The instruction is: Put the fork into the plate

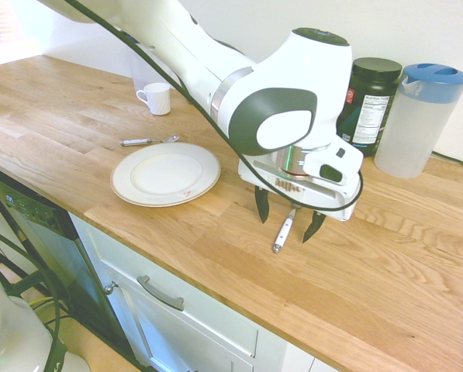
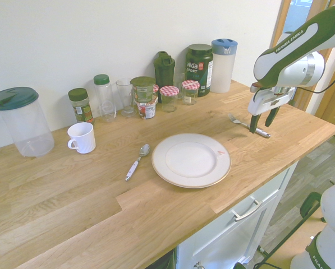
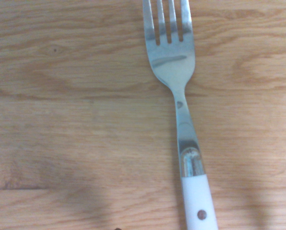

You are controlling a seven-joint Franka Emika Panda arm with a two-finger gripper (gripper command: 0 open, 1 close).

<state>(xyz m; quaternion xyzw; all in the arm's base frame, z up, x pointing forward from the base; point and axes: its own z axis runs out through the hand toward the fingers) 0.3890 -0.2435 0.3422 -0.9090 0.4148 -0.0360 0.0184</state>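
Your gripper (image 1: 288, 216) hangs over the countertop (image 1: 215, 256) pointing straight down, fingers spread wide and empty. In the first exterior view the fork (image 1: 283, 231) lies flat on the wood directly beneath, its white handle showing between the two dark fingertips, not yet touched as far as you can judge. The plate (image 1: 165, 173) sits off to one side of the gripper, well apart, with nothing on it; a spoon (image 1: 148, 141) lies just beyond it.

Second exterior view: gripper (image 2: 261, 121) above the fork (image 2: 246, 124), fingers straddling the handle end, the tines pointing away toward the wall. Plate (image 2: 191, 159) near the counter's front edge, apart from the gripper.

Wrist view: fork (image 3: 178, 110) lies lengthwise under the camera, tines and neck sharp, handle running to the frame's edge.

Step in hand, by my reading: the approach to grasp. Next move calls for lowering until the fingertips flank the handle, then closing squarely across its narrow width, since a thin, glossy handle lying flat may slip.
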